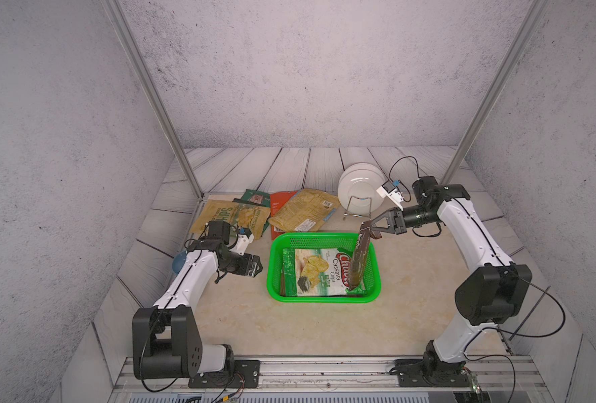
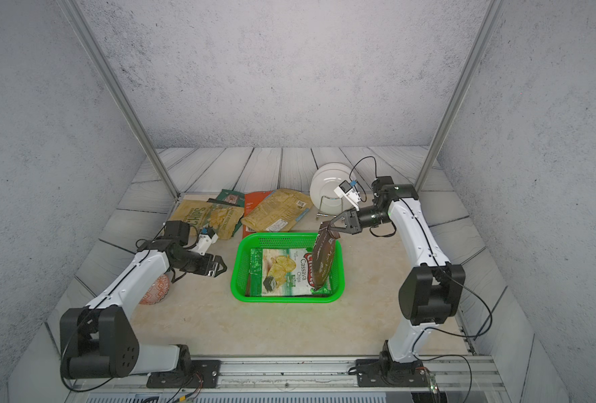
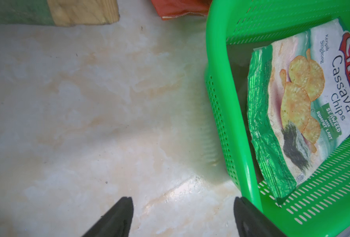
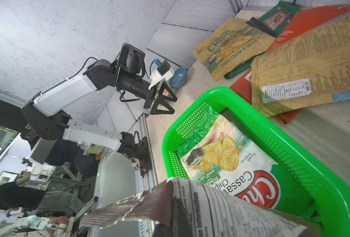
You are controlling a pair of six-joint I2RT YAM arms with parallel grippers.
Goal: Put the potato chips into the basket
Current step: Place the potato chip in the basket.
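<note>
- So, at our left, the left claw (image 1: 260,268) hangs spread and empty, just beside the basket (image 1: 272,268).
- Behind it, four bags lie overlapping on the table (image 1: 289,331), not yet moved: a tan chips bag (image 1: 219,211), a dark green bag (image 1: 255,197), an orange-red bag (image 1: 280,204) and a yellow bag (image 1: 305,211).
- Inside the basket, a cassava bag (image 1: 319,275) lies flat, so that one is done.
- At the right, the right claw (image 1: 373,227) pinches the top of a brown bag (image 1: 361,258), which hangs down into the basket's right side. We judge that only letting go is left for it.
</note>
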